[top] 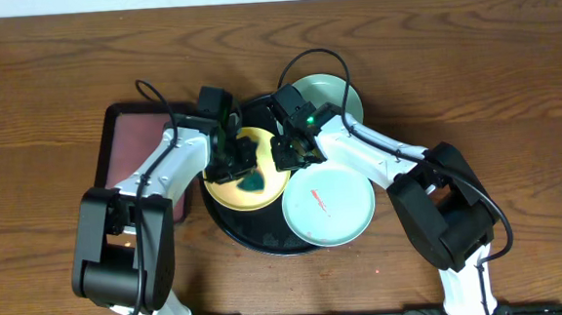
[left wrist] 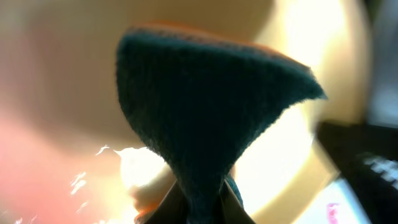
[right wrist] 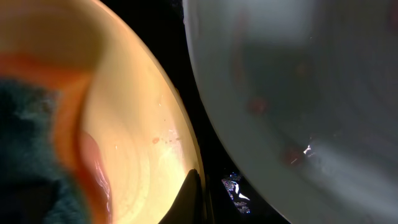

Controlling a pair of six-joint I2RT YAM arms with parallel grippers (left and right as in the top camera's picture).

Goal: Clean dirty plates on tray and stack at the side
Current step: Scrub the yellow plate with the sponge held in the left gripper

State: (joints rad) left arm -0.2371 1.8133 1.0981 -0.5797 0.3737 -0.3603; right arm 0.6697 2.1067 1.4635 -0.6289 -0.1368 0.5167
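The pale yellow plate lies on the left of the round black tray. My left gripper is shut on a dark teal sponge with an orange layer and presses it on this plate; the sponge fills the left wrist view. My right gripper is shut on the yellow plate's right rim; one dark finger shows on the rim. A teal plate with a red smear lies on the tray's right. A second teal plate sits at the back right and shows in the right wrist view.
A rectangular black-rimmed tray with a reddish inside lies left of the round tray, under my left arm. Both arm bases stand at the table's front edge. Bare wooden table lies behind and to both sides.
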